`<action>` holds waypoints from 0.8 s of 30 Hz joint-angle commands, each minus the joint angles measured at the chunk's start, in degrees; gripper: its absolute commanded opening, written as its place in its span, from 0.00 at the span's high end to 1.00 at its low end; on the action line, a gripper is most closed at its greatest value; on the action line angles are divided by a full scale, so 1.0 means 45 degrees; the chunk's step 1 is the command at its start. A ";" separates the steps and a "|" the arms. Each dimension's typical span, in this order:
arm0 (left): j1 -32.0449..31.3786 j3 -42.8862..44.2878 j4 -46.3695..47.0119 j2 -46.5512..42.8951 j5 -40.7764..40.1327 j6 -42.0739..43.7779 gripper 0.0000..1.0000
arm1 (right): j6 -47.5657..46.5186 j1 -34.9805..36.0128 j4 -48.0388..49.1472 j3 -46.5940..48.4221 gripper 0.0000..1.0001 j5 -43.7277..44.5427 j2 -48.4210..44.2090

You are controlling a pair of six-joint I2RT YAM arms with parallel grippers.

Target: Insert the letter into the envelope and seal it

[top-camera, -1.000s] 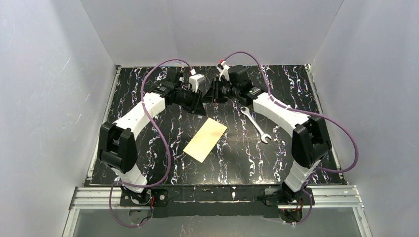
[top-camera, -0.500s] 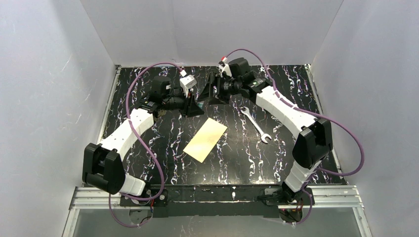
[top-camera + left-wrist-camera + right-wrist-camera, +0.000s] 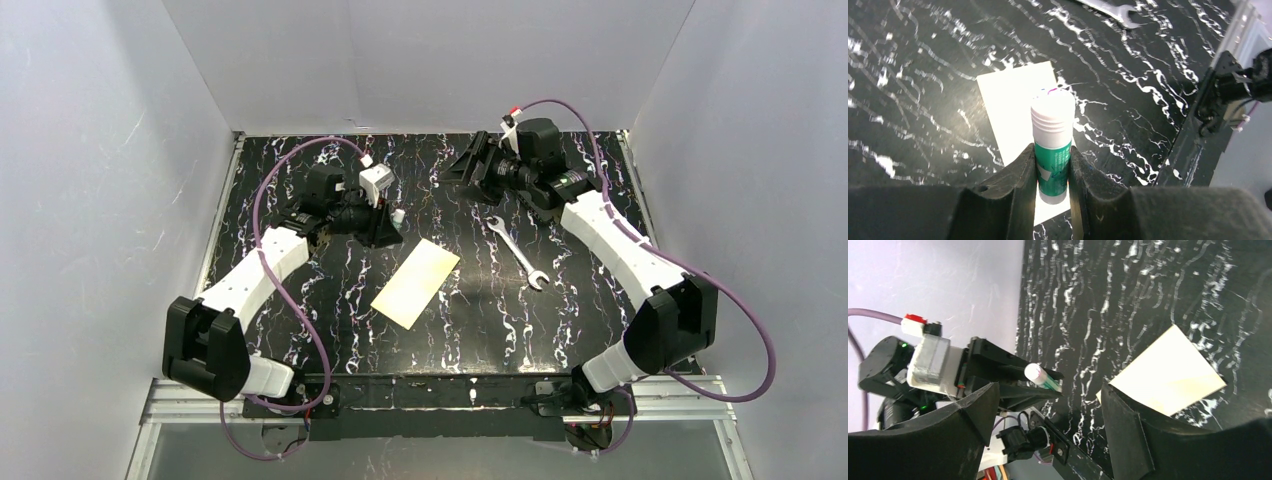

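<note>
Top view: the cream envelope (image 3: 415, 283) lies flat mid-table, flap impossible to make out, with a wrench (image 3: 518, 252) to its right. The left gripper (image 3: 388, 225) sits near its far corner, load tiny here. Left wrist: the jaws are clamped on a capped green glue stick (image 3: 1052, 145) over the envelope, and the wrench is cut off. Right wrist: the right gripper (image 3: 1048, 390) gapes wide, empty.

counter (image 3: 560, 300): black, white marble veining. envelope (image 3: 415, 283): plain cream, reads white on the left wrist view. glue stick (image 3: 1052, 145): green body, white ridged top. wrench (image 3: 518, 252): silver.
</note>
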 commanded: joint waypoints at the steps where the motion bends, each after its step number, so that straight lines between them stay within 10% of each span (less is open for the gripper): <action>1: 0.0051 0.0514 -0.1771 0.0336 -0.1847 -0.0608 0.98 | -0.0778 -0.0058 -0.1514 -0.0414 0.20 0.1394 -0.0057; 13: -0.2475 0.1894 -0.1308 0.3553 -0.0346 -0.4722 0.98 | -0.1488 -0.0327 -0.5658 -0.0899 0.34 0.8229 -0.0271; 24: -0.4947 0.4842 -0.1012 0.7644 -0.3195 -0.7804 0.95 | -0.0622 -0.0666 -0.6806 -0.2780 0.35 0.9344 -0.1779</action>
